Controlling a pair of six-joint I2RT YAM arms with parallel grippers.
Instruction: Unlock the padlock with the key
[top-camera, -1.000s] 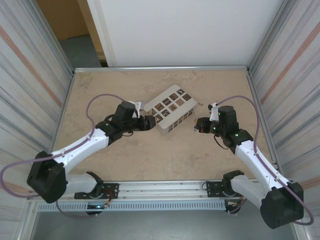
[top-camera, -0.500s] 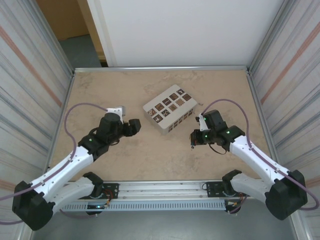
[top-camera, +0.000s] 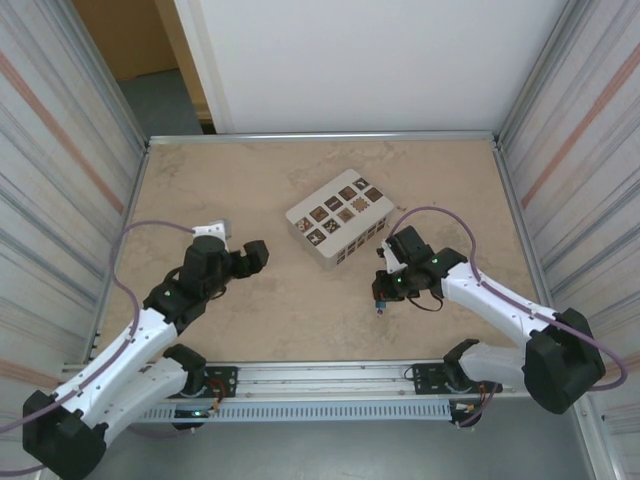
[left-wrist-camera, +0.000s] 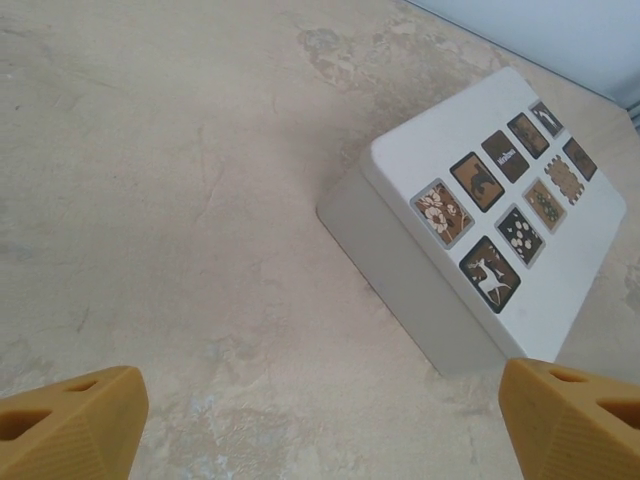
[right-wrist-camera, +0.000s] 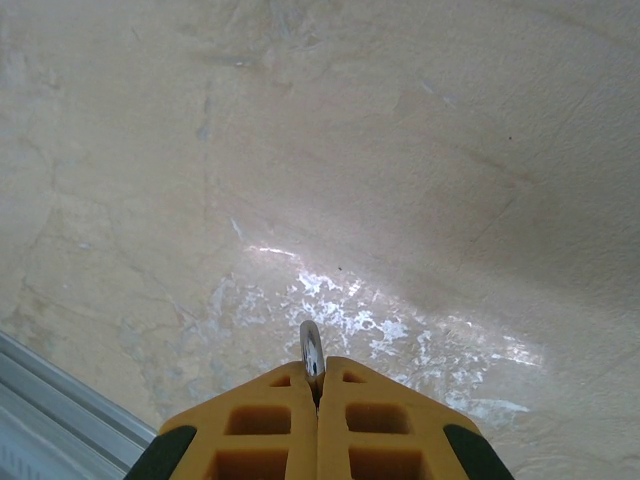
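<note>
Table (top-camera: 250, 180): beige, mottled surface. White box (top-camera: 338, 222) (left-wrist-camera: 490, 230) stands mid-table, dark squares on its top face. Left gripper (top-camera: 252, 257) (left-wrist-camera: 320, 400) hangs just left of the box, jaws spread wide, holding nothing. Right gripper (top-camera: 382, 292) (right-wrist-camera: 318, 378) sits near the box's front, fingers pressed together on the padlock (top-camera: 380, 304) (right-wrist-camera: 312, 350); a silvery edge protrudes.

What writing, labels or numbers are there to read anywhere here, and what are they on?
No text reads clearly.
White box, one dark square: what looks like a short word, too blurred to read.
Its other squares: pictures, no words legible.
Silvery metal piece pinched in the right gripper: no marking legible.
</note>
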